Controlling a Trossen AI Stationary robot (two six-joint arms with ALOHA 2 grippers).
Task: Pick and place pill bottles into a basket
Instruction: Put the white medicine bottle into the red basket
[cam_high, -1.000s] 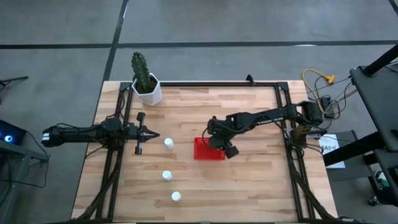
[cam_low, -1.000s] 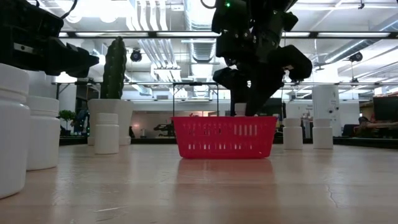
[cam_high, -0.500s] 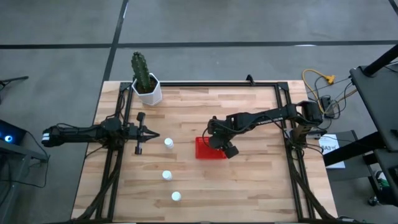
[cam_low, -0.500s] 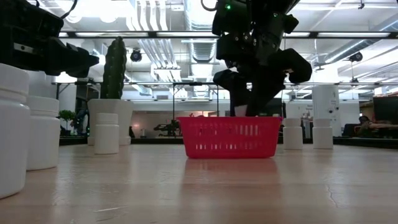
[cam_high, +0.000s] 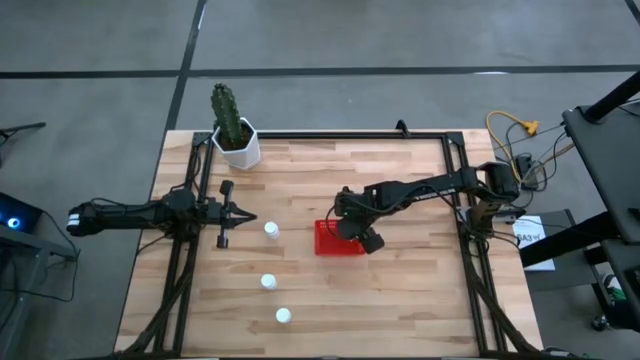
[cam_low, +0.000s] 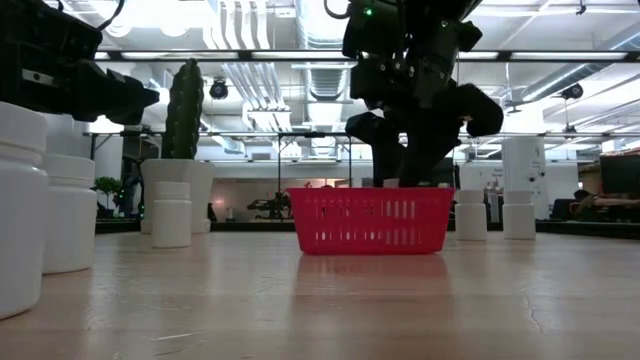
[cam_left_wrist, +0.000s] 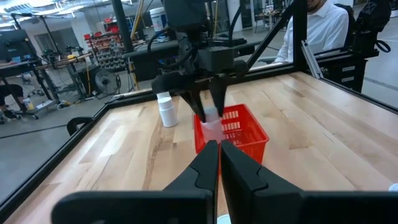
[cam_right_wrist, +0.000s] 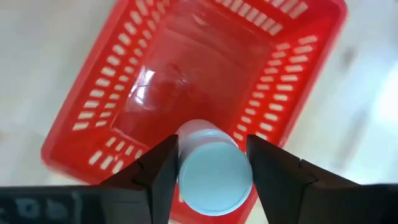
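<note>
The red meshed basket (cam_high: 338, 241) stands on the table right of the middle; it also shows in the low view (cam_low: 370, 220) and the left wrist view (cam_left_wrist: 239, 132). My right gripper (cam_right_wrist: 214, 163) is over the basket's right half, around a white pill bottle (cam_right_wrist: 214, 177). Three more pill bottles stand on their bases left of the basket: one at the far end of the row (cam_high: 271, 230), one in the middle (cam_high: 268, 282) and one nearest the front edge (cam_high: 283, 316). My left gripper (cam_high: 246, 217) is shut and empty, at the left, beside the far bottle. My right gripper has the bottle's round side (cam_right_wrist: 181, 163) between its two fingers (cam_right_wrist: 163, 171), which point down from above. The bottle is upright, its round top toward the wrist camera. Its lower end dips behind the basket's rim (cam_left_wrist: 210, 127). Whether it rests on the basket's floor I cannot tell.
A white pot with a green cactus (cam_high: 236, 140) stands at the far left corner. Another white bottle (cam_left_wrist: 166, 112) stands beyond the basket under my right arm. A black frame (cam_high: 330, 134) runs along the table's edges. A person in a white shirt (cam_left_wrist: 320, 28) is behind the table's far right.
My right gripper has opened a little around the bottle over the basket's right half. The basket has slid a short way toward the table's right edge.
</note>
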